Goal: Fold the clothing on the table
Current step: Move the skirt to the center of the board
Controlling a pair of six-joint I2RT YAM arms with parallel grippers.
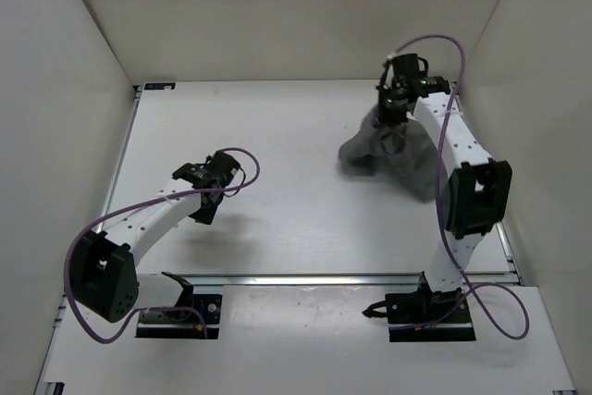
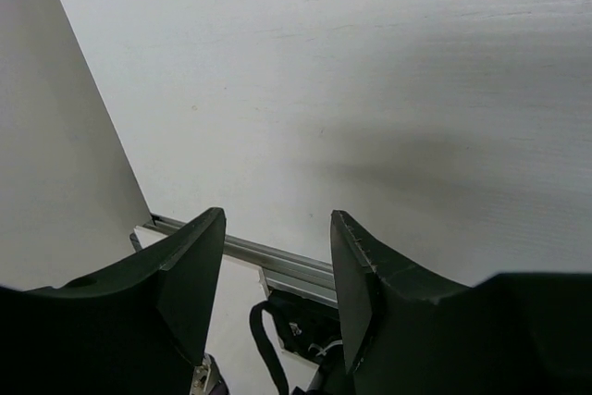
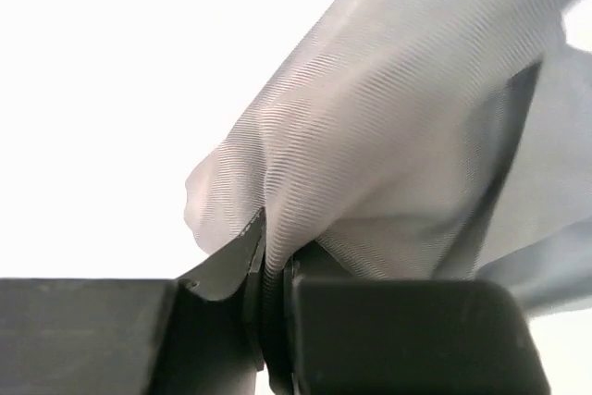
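Over on the far right of the table (image 1: pixel 277 117), the clothing (image 1: pixel 384 150) sits in a bunched heap, its top fold pinched tight in the right tool (image 3: pixel 268 261), rest trailing toward the middle. Meanwhile the left tool (image 2: pixel 277 215) hangs wide open, empty, well apart, so the right one's way nearer.

looking like a robot lab test cell. a white table (image 1: pixel 277 145) is sitting boxed in by plain white walls (image 1: pixel 277 16), one standing just left of the left gripper (image 2: pixel 277 219). metal rails (image 1: pixel 324 278) are edging the table, bolted arm bases (image 1: pixel 180 314) are sitting behind them, and purple cables (image 1: pixel 499 312) are trailing.
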